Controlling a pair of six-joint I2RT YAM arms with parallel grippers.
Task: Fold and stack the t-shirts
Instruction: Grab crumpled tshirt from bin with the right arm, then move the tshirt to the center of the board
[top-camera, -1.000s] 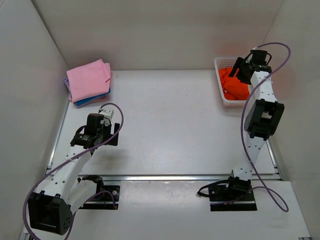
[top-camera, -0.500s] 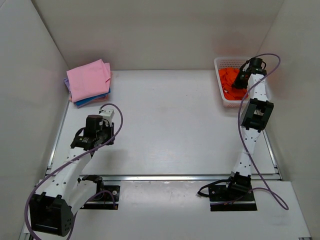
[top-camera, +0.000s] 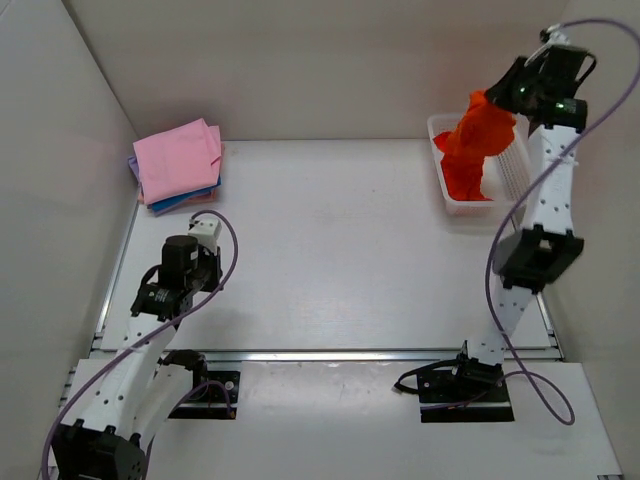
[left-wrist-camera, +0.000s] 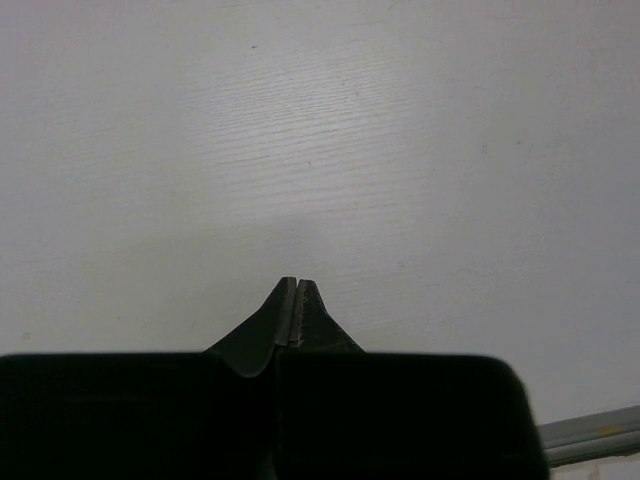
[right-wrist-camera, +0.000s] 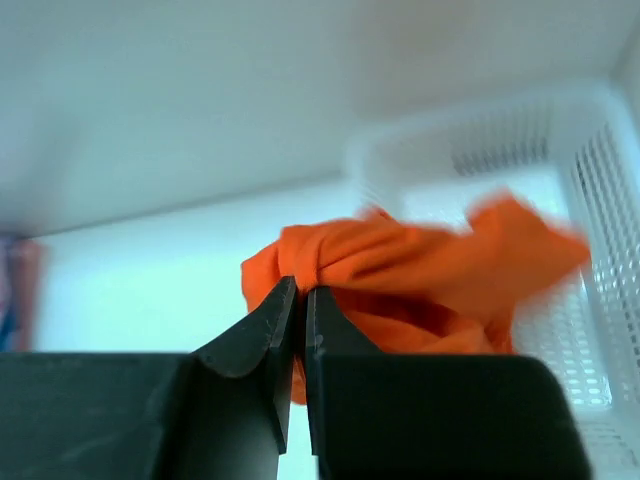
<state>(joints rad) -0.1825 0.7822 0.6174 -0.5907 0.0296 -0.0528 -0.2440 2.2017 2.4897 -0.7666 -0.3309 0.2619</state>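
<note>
Orange t-shirt (top-camera: 478, 140) hangs bunched from the right gripper (right-wrist-camera: 300, 290), jaws pinched tight on a fold, its lower end over the white mesh basket (top-camera: 470, 207) at the far right. Far left, well apart: a folded stack, with the pink t-shirt (top-camera: 178, 158) on top and blue (top-camera: 165, 205) and purple (top-camera: 132, 165) edges showing under it. Left gripper (left-wrist-camera: 298, 290) is near left over the bare table (top-camera: 330, 250) — fingers pressed together, holding nothing.

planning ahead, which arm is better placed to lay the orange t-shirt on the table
Right. The right gripper is shut on the crumpled bright orange cloth t-shirt, above the white plastic mesh basket. The left gripper is shut, empty, across the table.
</note>
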